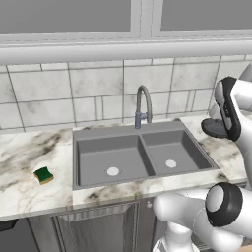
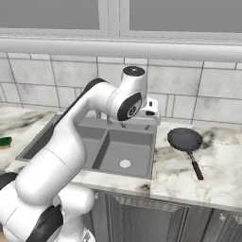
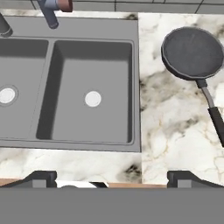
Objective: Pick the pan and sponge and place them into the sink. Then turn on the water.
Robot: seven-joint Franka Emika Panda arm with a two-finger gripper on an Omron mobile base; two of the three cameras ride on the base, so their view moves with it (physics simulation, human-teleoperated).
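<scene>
The dark round pan lies on the marble counter right of the sink, its thin black handle pointing toward the front edge. In the hand view the pan is at the upper right, beside the sink rim. My gripper hangs open above the right basin's front part, well left of the pan and holding nothing. Its fingertips stand far apart. The green and yellow sponge sits on the counter left of the sink. The arched grey faucet rises behind the divider, and no water runs.
A tiled wall and a window ledge run behind the counter. Both basins hold nothing but their pale drains. My own arm blocks part of the pan in the left base view. Cabinet doors sit below the counter edge.
</scene>
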